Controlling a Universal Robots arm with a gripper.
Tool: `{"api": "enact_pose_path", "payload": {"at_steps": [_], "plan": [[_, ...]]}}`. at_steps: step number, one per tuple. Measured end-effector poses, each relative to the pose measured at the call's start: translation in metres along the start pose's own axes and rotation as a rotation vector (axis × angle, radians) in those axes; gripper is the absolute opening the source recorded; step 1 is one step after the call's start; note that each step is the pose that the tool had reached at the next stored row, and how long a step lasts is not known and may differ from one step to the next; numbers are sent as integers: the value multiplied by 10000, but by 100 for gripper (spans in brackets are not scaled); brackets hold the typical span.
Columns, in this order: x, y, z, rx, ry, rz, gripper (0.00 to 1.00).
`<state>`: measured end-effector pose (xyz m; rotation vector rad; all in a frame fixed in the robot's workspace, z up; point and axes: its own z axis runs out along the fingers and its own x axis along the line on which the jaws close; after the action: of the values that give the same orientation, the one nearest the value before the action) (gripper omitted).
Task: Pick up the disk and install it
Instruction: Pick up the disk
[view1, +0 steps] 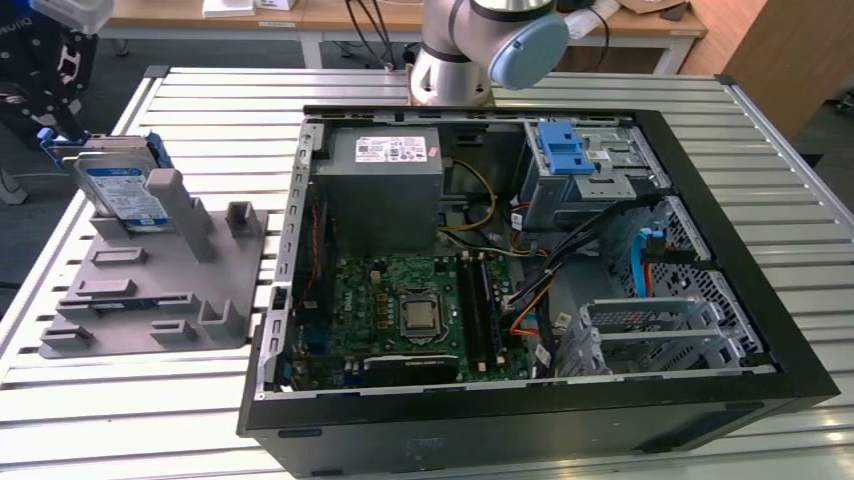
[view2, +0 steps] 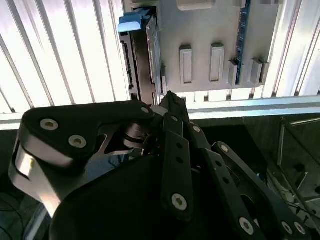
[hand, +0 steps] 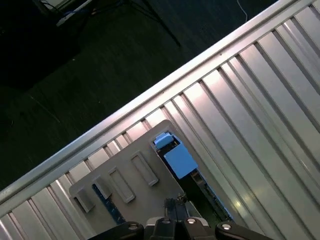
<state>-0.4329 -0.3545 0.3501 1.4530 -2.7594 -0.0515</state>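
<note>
The arm (view1: 461, 45) rises at the top centre of the exterior view, just behind the open computer case (view1: 534, 440), with a blue-capped joint turned toward the exterior view's right. Its upper links leave the frame. The black tool end hangs in the upper left corner, above the far end of the grey holder block (view1: 147, 300).

In the second wrist view the gripper (view2: 169, 97) points down at the slatted metal table (view1: 214, 110). Its two linkages converge to a single tip and the fingertips seem pressed together with nothing between them. That tip sits just beside the near edge of the holder, close to the disk but apart from it.

The disk (view1: 123, 192) stands on edge in a slot at the upper left of the holder, leaning slightly. Its white-and-blue label faces the camera and its blue rails (view1: 100, 145) frame the sides. In both wrist views it appears edge-on as a dark slab with a blue tab (hand: 177, 157).

Inside the case the green motherboard (view1: 414, 310) lies at lower centre and the grey power-supply box (view1: 387, 190) sits above it. The metal drive cage (view1: 587, 170) with its blue latch is at the upper right, well apart from the disk
</note>
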Motion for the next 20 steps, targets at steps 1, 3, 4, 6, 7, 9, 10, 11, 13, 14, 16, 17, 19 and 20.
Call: {"api": "enact_pose_path", "payload": {"at_steps": [1, 3, 4, 6, 7, 9, 10, 11, 13, 14, 16, 17, 19, 20], "plan": [[0, 0, 2, 1, 7, -181, 11], [1, 0, 2, 1, 15, -363, 11], [0, 0, 2, 2, 15, -366, 11], [0, 0, 3, 3, 14, -371, 11], [0, 0, 2, 2, 15, -374, 11], [0, 0, 2, 2, 16, -404, 11], [0, 0, 2, 3, 20, -491, 11], [0, 0, 3, 4, 24, -655, 11], [0, 0, 3, 4, 39, -1031, 11], [0, 0, 4, 5, 46, -1210, 11], [14, 32, 7, 4, 54, -1338, 11], [21, 65, 11, 6, 52, -1339, 11], [24, 118, 20, 7, 49, -1340, 11], [14, 133, 25, 6, 51, -1341, 11]]}}
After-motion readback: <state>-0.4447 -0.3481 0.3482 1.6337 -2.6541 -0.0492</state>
